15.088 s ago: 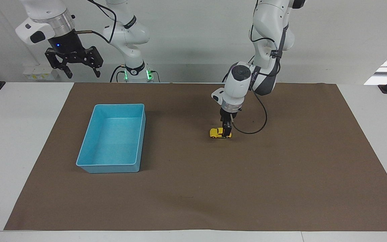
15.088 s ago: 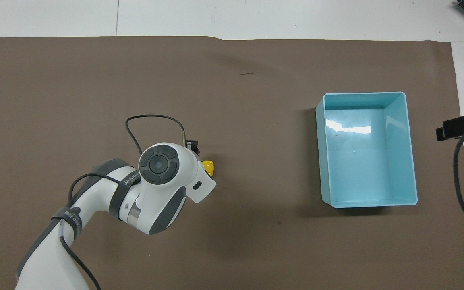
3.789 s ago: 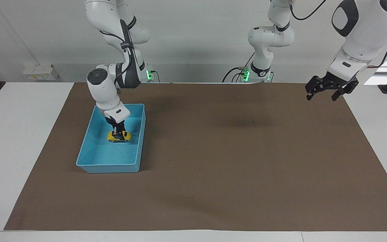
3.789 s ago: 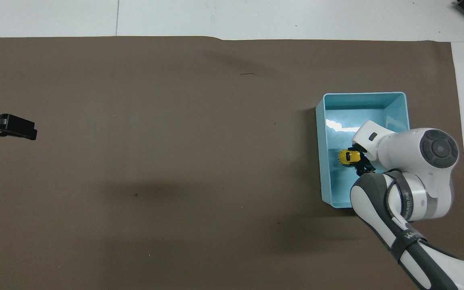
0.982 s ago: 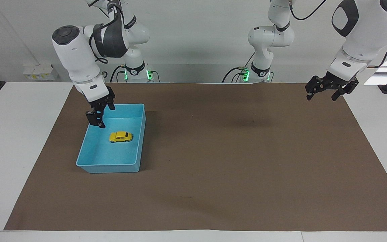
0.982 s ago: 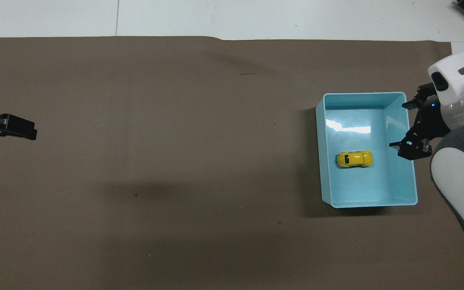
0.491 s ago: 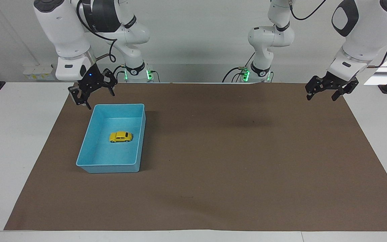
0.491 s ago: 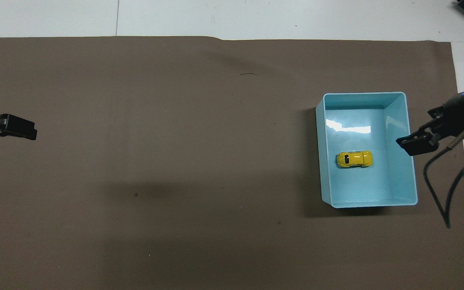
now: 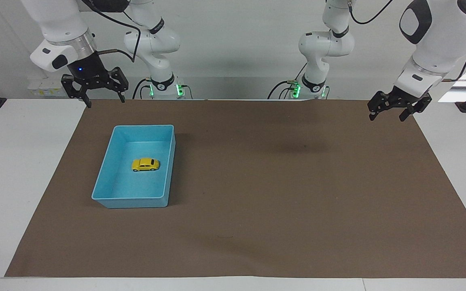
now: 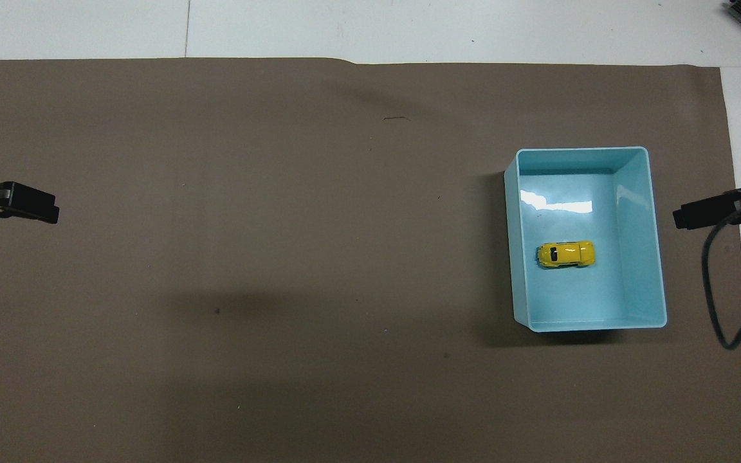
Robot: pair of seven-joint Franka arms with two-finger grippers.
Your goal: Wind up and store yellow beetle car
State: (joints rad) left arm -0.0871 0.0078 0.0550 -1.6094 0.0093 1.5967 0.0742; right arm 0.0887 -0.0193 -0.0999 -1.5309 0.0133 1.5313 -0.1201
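The car (image 9: pixel 145 164) is sitting on its wheels in the middle of the blue tray (image 9: pixel 109 175), touching none of the walls, so the storing step is looking done to me. The main risk from here, I think, is coming from the spring: if the car is wound, it may be rolling by itself toward a tray wall and bumping it, but the walls are looking high enough to be keeping it inside. A second risk is an arm moving low over the tray and pushing it on the brown mat (image 9: pixel 281 194), but this is seeming unlikely, because both grippers are hanging high and well apart from the tray. The right gripper (image 9: pixel 94 88) is hovering over the mat edge at the right arm's end of the table, with its fingers spread wide and holding nothing. The left gripper (image 9: pixel 393 106) is waiting over the mat edge at the left arm's end, also spread wide, carrying nothing and touching nothing.
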